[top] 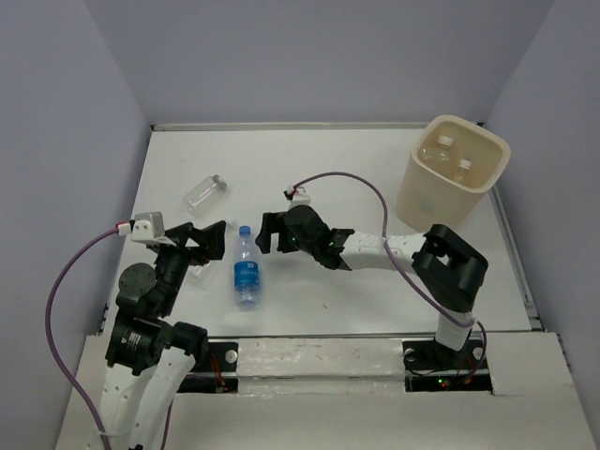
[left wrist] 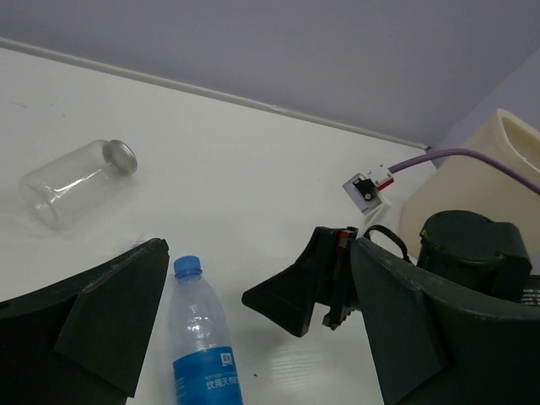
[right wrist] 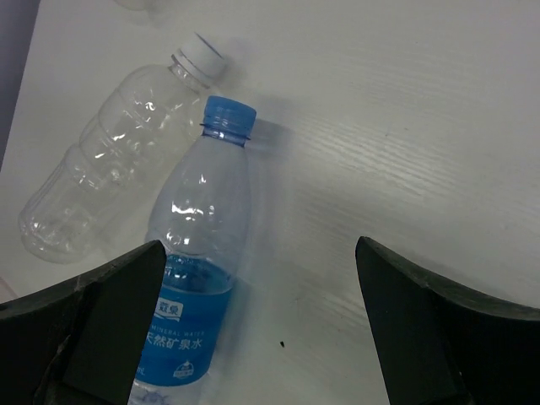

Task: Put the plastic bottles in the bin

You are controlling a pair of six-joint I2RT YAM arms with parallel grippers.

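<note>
We see both hands with their fingers spread wide and holding nothing. The left hand [top: 217, 241] and the right hand [top: 265, 234] face each other over the tabletop [top: 356, 169]. The blue bottle [top: 247, 265] lies on its side with its neck end between them and its cap toward the far edge. In the right wrist view, a clear bottle [right wrist: 110, 160] with a white cap lies just beside the blue one, angled a little away from it. A stubby bottle [top: 204, 193] lies on its side farther back on the left, well apart from those two. The bin [top: 422, 202] stands upright near the far right corner, and we can make out two capped bottles [top: 447, 143] inside it.
</note>
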